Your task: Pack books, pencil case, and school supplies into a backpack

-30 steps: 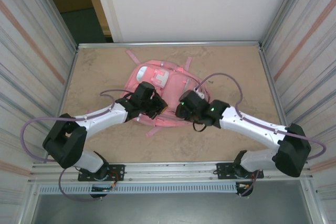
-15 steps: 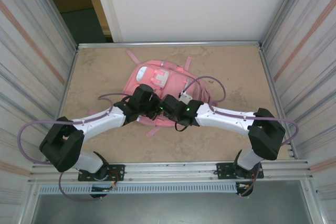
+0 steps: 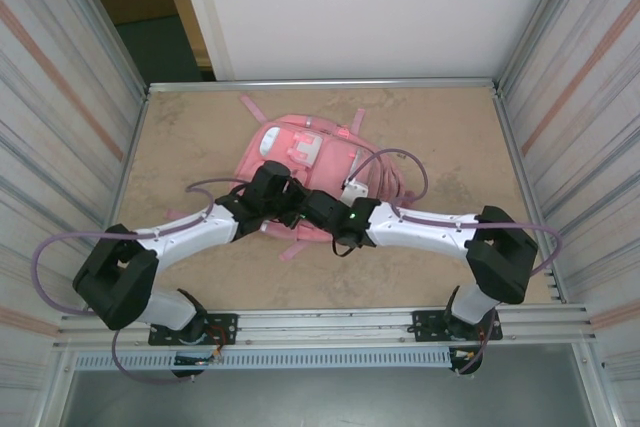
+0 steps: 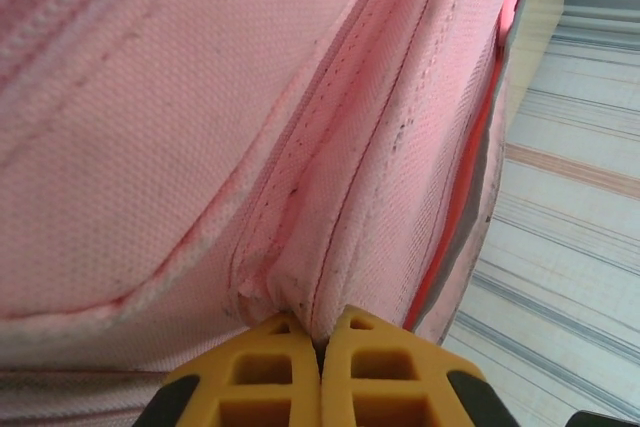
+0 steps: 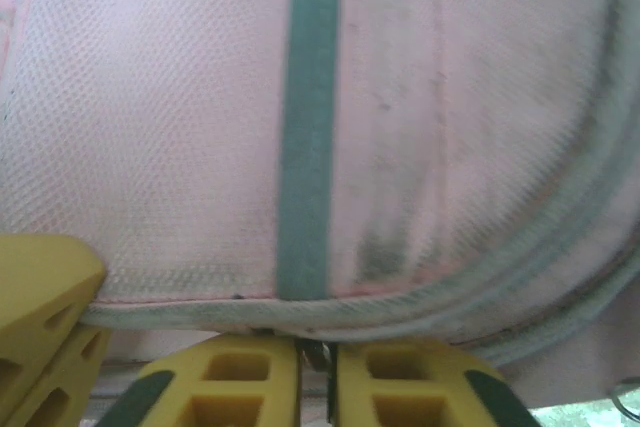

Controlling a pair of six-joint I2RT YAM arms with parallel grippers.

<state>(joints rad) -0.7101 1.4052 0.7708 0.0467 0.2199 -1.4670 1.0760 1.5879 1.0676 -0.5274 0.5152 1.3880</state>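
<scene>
The pink backpack (image 3: 300, 147) lies flat in the middle of the table, with its white and light-blue patches toward the far side. My left gripper (image 4: 320, 322) is shut on a pinched fold of pink fabric beside a seam of the backpack (image 4: 200, 127). My right gripper (image 5: 318, 345) is shut at the piped near edge of the backpack (image 5: 180, 147), with a small dark piece of it nipped between the yellow fingers. From above, the left gripper (image 3: 296, 209) and the right gripper (image 3: 314, 205) meet at the bag's near edge. The books, pencil case and school supplies are out of view.
A pink strap (image 3: 292, 250) trails from the backpack toward the near edge, and another strap (image 3: 250, 107) lies at the back. Both yellow fingers of the left gripper (image 5: 40, 292) show in the right wrist view. Striped panels in metal frames close the table's left and right sides.
My right arm has swung left across the backpack's near edge until it reached the left gripper, and its jaws have closed. The left arm has barely moved.
</scene>
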